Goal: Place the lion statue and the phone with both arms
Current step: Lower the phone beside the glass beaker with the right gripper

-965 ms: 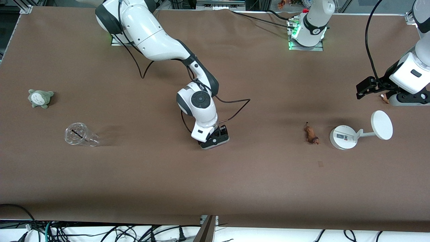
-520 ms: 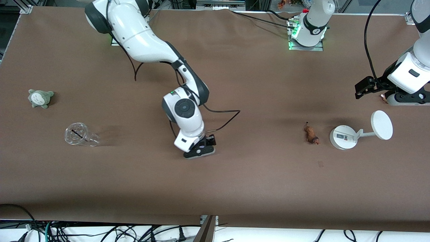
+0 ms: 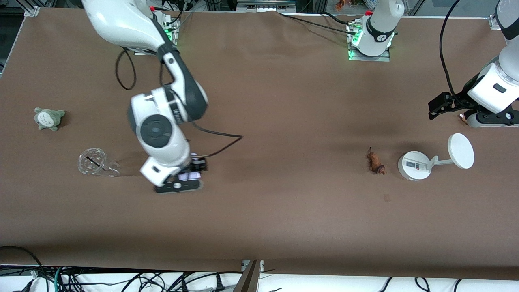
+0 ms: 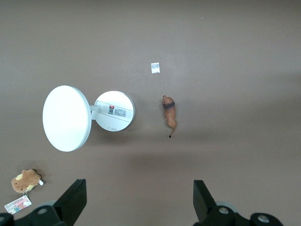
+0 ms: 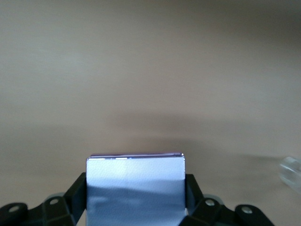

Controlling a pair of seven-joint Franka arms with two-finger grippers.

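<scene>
Since the earlier frame, the phone (image 5: 135,188), clamped in the right hand (image 3: 190,172), is carried toward the cup (image 3: 96,163); the left hand (image 3: 440,106) is held released, waiting.

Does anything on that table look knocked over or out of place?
Yes: the clear plastic cup lies on its side near the right arm's end of the table, but the white stand beside the lion statue stands upright.

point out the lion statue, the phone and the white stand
lion statue (image 3: 376,162), front view, on the middle of its body
phone (image 5: 135,188), right wrist view, on its flat face between the fingers
white stand (image 3: 413,165), front view, on its round base
</scene>
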